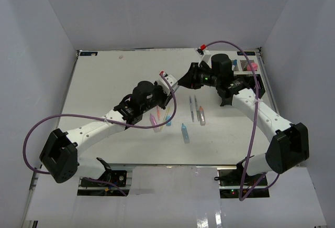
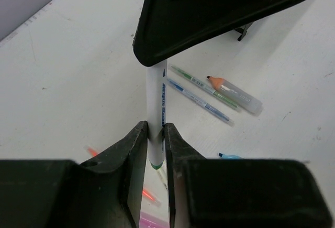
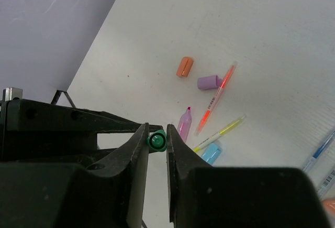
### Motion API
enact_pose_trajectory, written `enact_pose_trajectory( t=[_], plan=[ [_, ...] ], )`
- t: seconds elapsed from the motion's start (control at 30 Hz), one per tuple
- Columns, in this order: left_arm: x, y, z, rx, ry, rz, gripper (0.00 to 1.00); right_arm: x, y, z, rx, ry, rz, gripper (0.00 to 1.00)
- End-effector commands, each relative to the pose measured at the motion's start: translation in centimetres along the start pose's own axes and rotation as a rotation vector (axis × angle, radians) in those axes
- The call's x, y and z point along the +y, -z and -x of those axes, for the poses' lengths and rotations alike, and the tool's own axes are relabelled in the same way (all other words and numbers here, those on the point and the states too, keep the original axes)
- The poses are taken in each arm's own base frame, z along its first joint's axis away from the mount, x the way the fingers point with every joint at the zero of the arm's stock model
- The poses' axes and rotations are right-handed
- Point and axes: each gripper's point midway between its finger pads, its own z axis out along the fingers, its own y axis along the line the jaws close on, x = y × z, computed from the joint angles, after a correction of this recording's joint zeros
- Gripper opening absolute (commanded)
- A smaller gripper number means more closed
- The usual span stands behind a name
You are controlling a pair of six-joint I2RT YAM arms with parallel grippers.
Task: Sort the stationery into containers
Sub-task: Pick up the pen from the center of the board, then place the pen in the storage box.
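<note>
**Two pincers grip one white pen above the table**

The left pincer is closed on the barrel of a white pen, its two fingers pressed against either side. The right pincer is closed as well. In its own view, a round green end of the same pen sits pinched between its fingers. Seen from above, the two pincers meet just toward twelve o'clock of the table's middle, with the pen bridging them off the surface.

Loose items lie on the table toward five and six o'clock of that meeting point:
- a thin green pen
- a thin blue pen
- an orange marker under a clear cap
- a pink marker
- small orange and purple pieces, which lie nearby

The organiser stands at the table's one o'clock corner, partly hidden by the right arm and well apart from the pen.

This looks like a hand-over, and the risk lies in its timing. With both grips tight on one stiff pen, any uneven arm movement could twist it or pull it askew. The right fingers seem to hold only the pen's end. If the left pincer lets go, the pen may swing, slip and fall among the loose items. It could also reach the organiser too tilted to drop into a compartment.
</note>
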Motion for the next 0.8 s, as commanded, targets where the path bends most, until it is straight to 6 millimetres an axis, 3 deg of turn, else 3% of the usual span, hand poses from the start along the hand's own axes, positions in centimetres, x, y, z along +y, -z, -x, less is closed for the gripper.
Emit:
enact_pose_trajectory(
  t=[0.0,0.07,0.1,0.13,0.2,0.27,0.3,0.4,0.47,0.67,0.77],
  plan=[
    [0.5,0.9,1.9,-0.063,-0.005,0.031,0.31,0.3,-0.1,1.1,-0.035,0.073,0.023,0.08],
    [1.4,1.0,1.8,-0.059,0.006,0.088,0.48,-0.3,0.1,1.4,-0.047,0.096,-0.004,0.08],
    [1.6,1.0,1.6,-0.055,0.009,0.099,0.67,-1.3,0.3,1.9,-0.068,0.105,-0.048,0.08],
    [2.0,1.0,1.6,-0.054,0.016,0.124,0.76,-1.8,0.7,2.3,-0.082,0.139,-0.077,0.08],
    [2.4,1.0,1.7,-0.057,0.037,0.147,0.97,-4.6,2.0,4.2,-0.152,0.172,-0.223,0.08],
    [3.0,0.9,1.5,-0.045,0.056,0.185,0.98,-6.9,3.2,5.8,-0.202,0.246,-0.346,0.08],
    [3.2,0.9,1.6,-0.045,0.083,0.204,0.98,-9.1,4.5,7.2,-0.255,0.266,-0.483,0.08],
    [4.6,0.4,0.8,0.002,0.15,0.299,0.98,-13.3,7.8,10.5,-0.355,0.337,-0.763,0.08],
    [5.5,0.0,-0.3,0.062,0.188,0.364,0.98,-15.0,9.8,12.7,-0.441,0.372,-0.894,0.08],
    [7.1,-1.1,-4.2,0.222,0.315,0.433,0.98,-19.4,12.3,15.9,-0.568,0.339,-1.07,0.08],
    [8.0,-1.3,-5.0,0.257,0.374,0.447,0.98,-21.0,12.9,16.7,-0.594,0.325,-1.106,0.08]
  ],
)
